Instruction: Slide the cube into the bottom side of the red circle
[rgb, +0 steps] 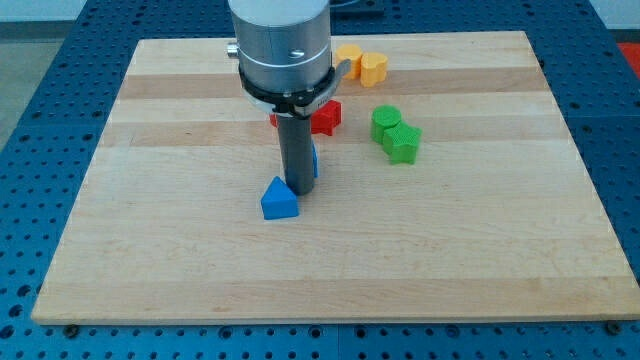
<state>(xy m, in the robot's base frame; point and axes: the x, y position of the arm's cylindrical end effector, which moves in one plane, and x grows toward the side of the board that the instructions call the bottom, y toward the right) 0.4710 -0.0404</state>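
Note:
My tip (298, 190) rests on the board near the middle. A blue cube (314, 160) is mostly hidden behind the rod, with only a sliver showing on the rod's right side just above the tip. A red block (273, 120), probably the red circle, peeks out at the rod's left, mostly covered by the arm. A second red block with a jagged outline (326, 116) sits to the right of the rod, above the cube. A blue triangle-shaped block (279, 200) lies just left of and below the tip, touching or nearly touching it.
Two green blocks, one round (385, 120) and one star-like (404, 144), sit touching to the view's right. Two yellow-orange blocks (348, 54) (374, 68) sit near the view's top. The wooden board (150, 250) lies on a blue perforated table.

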